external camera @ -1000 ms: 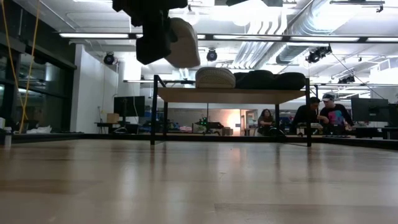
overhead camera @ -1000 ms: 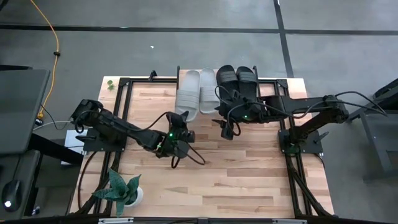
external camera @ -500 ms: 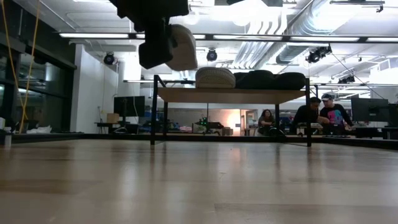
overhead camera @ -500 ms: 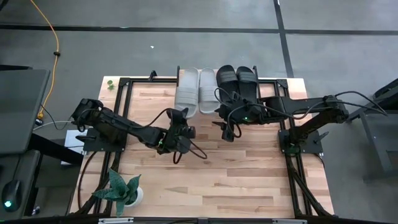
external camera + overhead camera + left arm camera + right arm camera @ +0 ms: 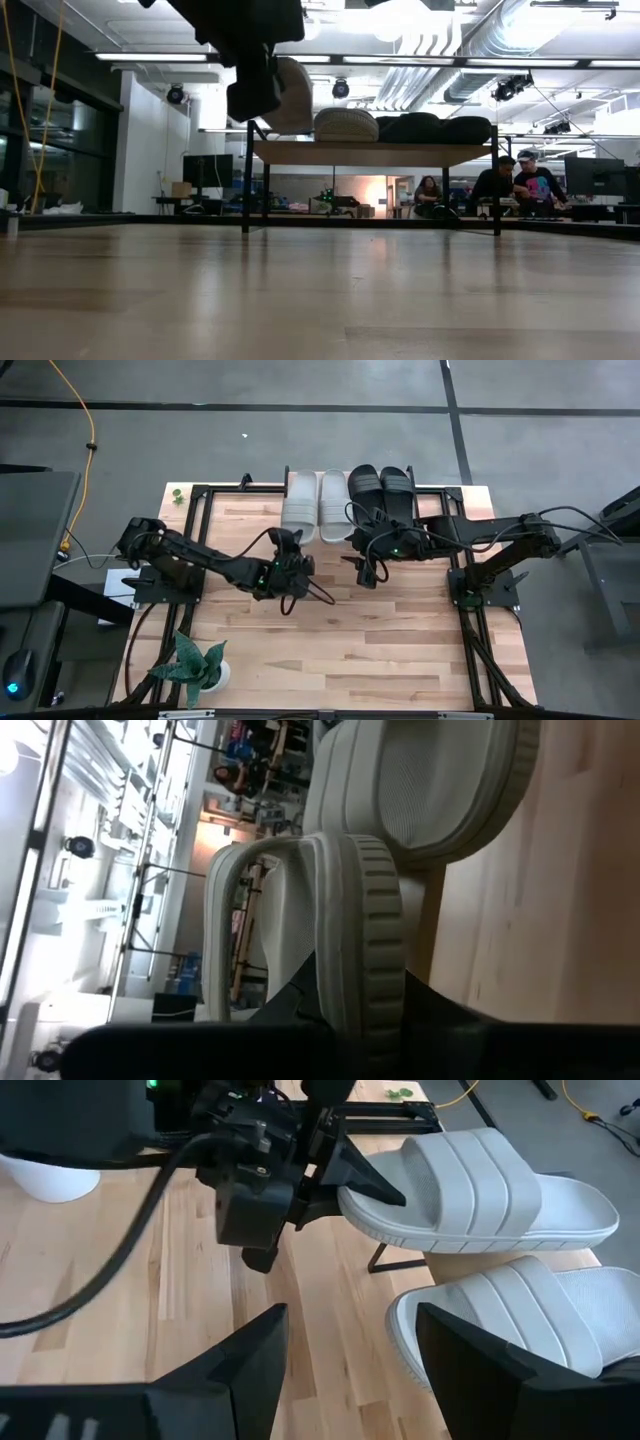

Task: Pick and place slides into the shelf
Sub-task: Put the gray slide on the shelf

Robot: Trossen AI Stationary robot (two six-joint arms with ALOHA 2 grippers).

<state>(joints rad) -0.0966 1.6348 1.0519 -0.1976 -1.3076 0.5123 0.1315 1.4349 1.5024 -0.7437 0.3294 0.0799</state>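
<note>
table (image 5: 400, 630): light wood planks, smooth, faint sheen | grey slides (image 5: 480, 1185): matt foam-like plastic, ribbed straps, ridged sole edge | black slides (image 5: 380, 495): matt | shelf (image 5: 370, 152): pale wood top, thin black metal legs

This is a robotics lab set in a large open-plan workspace. The wooden table (image 5: 340, 610) sits in a black metal frame (image 5: 200, 510) on a grey floor crossed by dark tape lines (image 5: 450, 400), with a yellow cable (image 5: 90, 420) trailing off to the far left. Beyond the table, the low view shows exposed ceiling ducts (image 5: 450, 40), strip lights (image 5: 150, 57), monitors (image 5: 205, 170) on desks, and people (image 5: 520, 180) seated at workstations on the far right.
</note>
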